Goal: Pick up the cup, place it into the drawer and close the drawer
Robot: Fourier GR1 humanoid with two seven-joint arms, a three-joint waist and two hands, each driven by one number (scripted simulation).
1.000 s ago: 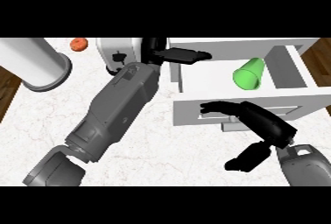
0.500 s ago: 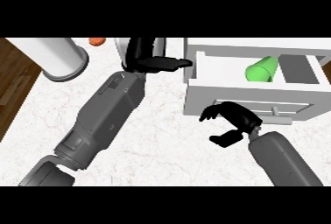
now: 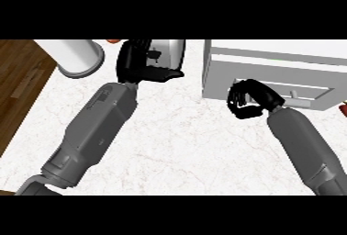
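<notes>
The white drawer is pushed almost fully into its cabinet, and only its front panel with a small handle shows. The green cup is hidden inside; I cannot see it. My right hand is at the left part of the drawer front with its fingers curled, touching the panel and holding nothing. Far up the counter, my left hand rests with straight fingers pointing right, beside a shiny metal appliance.
A white cylinder stands at the back left, near the counter's edge over the wooden floor. A small orange thing lies behind the left hand. Something red peeks in at the right edge. The marble counter fills the middle.
The drawer has slid from wide open to almost shut, taking the green cup out of sight. My right hand moved up against its front. The left arm shifted only slightly.
</notes>
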